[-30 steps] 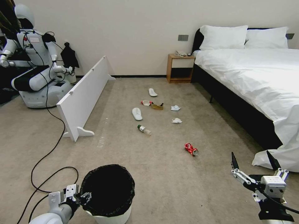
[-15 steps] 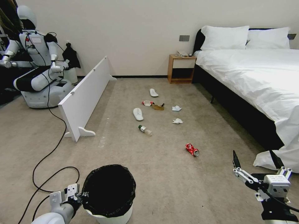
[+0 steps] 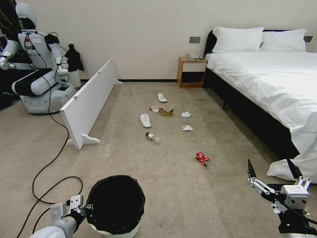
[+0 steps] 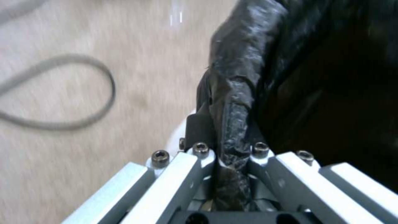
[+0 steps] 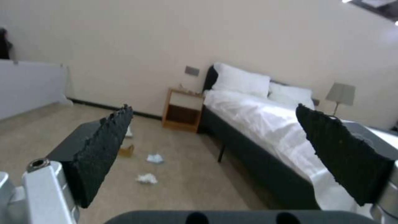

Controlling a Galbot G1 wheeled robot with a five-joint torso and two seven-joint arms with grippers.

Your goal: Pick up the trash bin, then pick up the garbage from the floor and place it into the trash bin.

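Observation:
The trash bin, white with a black bag folded over its rim, is close in front of me at the lower left. My left gripper is shut on its near-left rim; the left wrist view shows the fingers clamping the bag-covered rim. The garbage lies ahead on the carpet: a crushed red can, a green-capped bottle, two tissues, a brown paper scrap, a crushed carton and two white slippers. My right gripper hangs open and empty at the lower right.
A bed with a hanging sheet fills the right side, with a nightstand at the wall. A white board stands on the left. Behind it is another robot, and a black cable loops across the carpet near the bin.
The picture swayed a little, so the camera moved. My right gripper sits slightly farther right. The left gripper stays shut on the bin's rim.

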